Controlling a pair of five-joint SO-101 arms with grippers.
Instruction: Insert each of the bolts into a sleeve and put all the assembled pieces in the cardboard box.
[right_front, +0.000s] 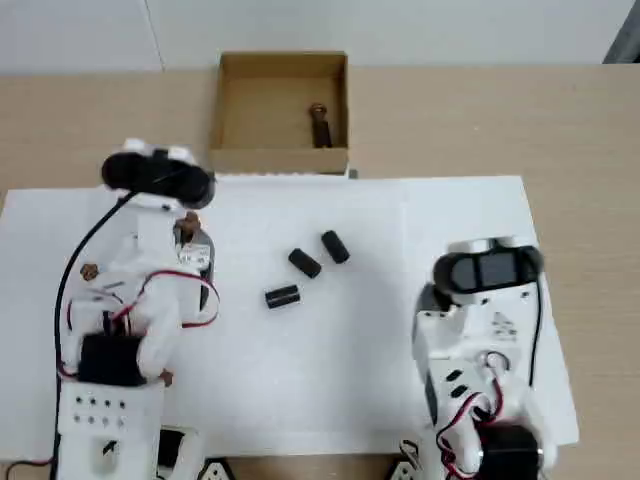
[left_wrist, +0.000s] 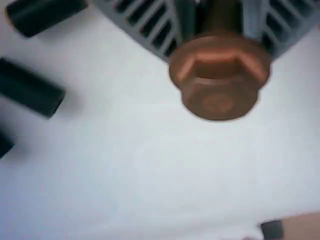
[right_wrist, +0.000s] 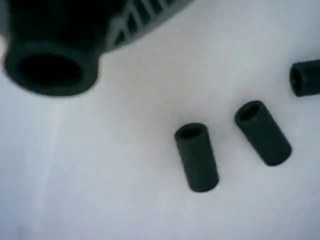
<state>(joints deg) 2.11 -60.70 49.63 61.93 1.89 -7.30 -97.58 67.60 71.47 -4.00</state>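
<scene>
My left jaws are holding a copper bolt (left_wrist: 218, 82); my right jaws are clamping a black sleeve (right_wrist: 50, 70). Three loose sleeves (right_front: 305, 263) are lying on the surface (right_front: 400, 350) between my arms. One assembled piece (right_front: 320, 125) is sitting in the cardboard box (right_front: 232, 110).

The white left arm (right_front: 140, 300) and right arm (right_front: 480, 335) carry black motors (right_front: 108, 360), red wires (right_front: 205, 297) and grey ribbed fingers (left_wrist: 140, 22)

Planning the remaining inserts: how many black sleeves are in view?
5. On the sheet: far sleeve, middle sleeve, near sleeve. A fourth sleeve is in the right gripper; a fifth sleeve on the bolt in the cardboard box. Others may be hidden.
</scene>
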